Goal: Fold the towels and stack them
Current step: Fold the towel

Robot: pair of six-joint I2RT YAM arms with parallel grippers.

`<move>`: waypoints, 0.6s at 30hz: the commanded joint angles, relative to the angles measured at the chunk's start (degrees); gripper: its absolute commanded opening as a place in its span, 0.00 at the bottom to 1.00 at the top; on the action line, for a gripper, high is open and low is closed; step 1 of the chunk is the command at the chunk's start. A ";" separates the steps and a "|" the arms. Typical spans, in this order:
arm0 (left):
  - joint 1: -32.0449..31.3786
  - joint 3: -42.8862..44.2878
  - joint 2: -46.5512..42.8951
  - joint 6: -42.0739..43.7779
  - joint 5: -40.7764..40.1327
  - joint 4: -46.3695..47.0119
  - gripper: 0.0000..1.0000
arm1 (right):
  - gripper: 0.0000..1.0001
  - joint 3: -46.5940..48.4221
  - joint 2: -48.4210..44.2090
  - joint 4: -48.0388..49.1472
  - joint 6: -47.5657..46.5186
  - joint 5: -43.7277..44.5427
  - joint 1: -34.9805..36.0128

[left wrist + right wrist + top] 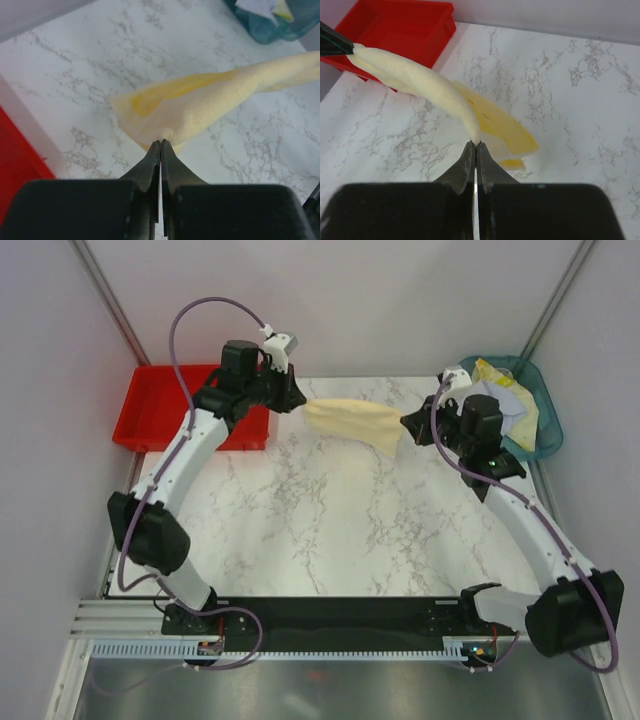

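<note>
A cream-yellow towel hangs stretched above the far part of the marble table, held at both ends. My left gripper is shut on its left corner, and the wrist view shows the closed tips pinching the cream-yellow towel. My right gripper is shut on the right corner; its tips clamp the cream-yellow towel, whose lower fold hangs above the table. More towels, yellow and pale ones, lie heaped in the teal basket at the back right.
A red bin sits at the back left edge of the table, seen also as the red bin behind the cloth. The marble table spreads in front of the arms. Grey walls close in both sides.
</note>
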 commanded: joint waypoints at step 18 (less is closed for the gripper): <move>-11.78 -14.86 -12.71 -6.11 -16.33 -4.95 0.02 | 0.00 -12.08 -18.10 -9.44 1.74 0.78 0.93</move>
